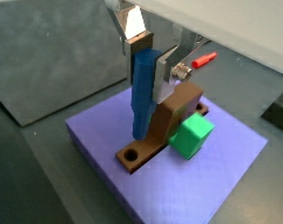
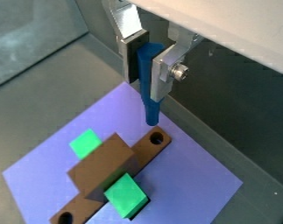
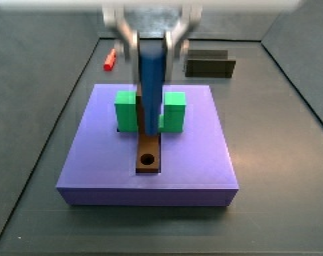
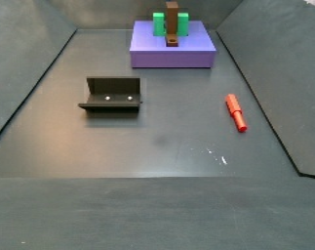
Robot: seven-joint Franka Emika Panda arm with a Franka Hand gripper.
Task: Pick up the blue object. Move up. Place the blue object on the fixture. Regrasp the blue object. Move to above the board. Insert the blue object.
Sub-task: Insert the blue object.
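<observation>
Blue object [image 1: 144, 92] hangs upright in your pincer [image 1: 155, 54], jaws clamped on its top, above the board [image 1: 237, 162], tip over the brown bar [image 2: 109, 171]. Fixture [image 4: 111, 95] and red peg [image 4: 234, 112] sit well away from the board.

A slim blue peg [image 1: 144, 92] is held between the silver gripper [image 1: 153, 54] plates above the flat purple board [image 3: 110, 170], where a brown bar [image 2: 109, 166] and green blocks [image 2: 126, 194] are seen. Away from the board, a red peg [image 4: 234, 112] and a black fixture [image 4: 111, 95] are seen on the grey floor [image 4: 160, 146].
</observation>
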